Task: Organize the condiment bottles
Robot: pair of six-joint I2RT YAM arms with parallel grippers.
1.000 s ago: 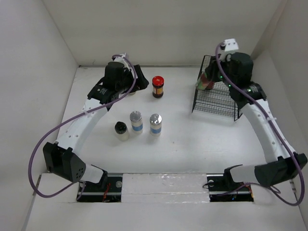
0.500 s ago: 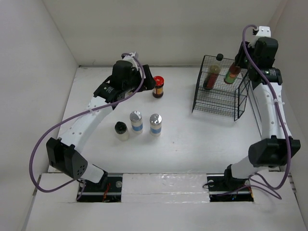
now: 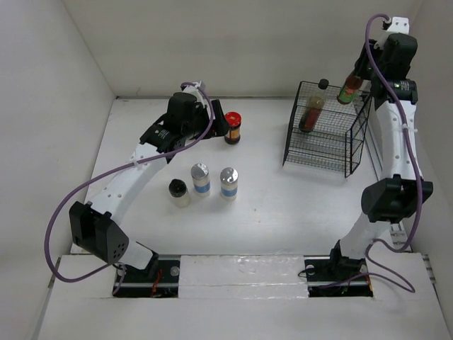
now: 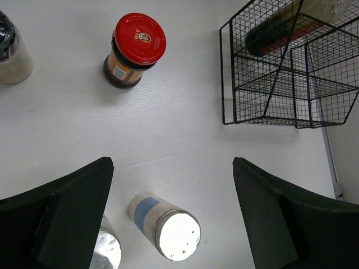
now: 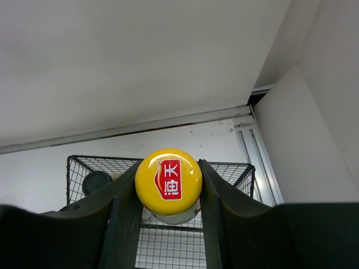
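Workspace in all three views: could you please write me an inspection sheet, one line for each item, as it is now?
Surface: white table; a black wire basket stands at its far right.
Job's things: red-lidded jar, silver-capped shakers and black-capped jar stand upright on the table; brown sauce bottle is inside the basket; yellow-capped bottle is held above the basket.
Clutter: nothing seen.
Grippers: left gripper open and empty, over the table; right gripper shut on the yellow-capped bottle.
Cables: a purple cable runs along each arm.
Surroundings: white walls on three sides.
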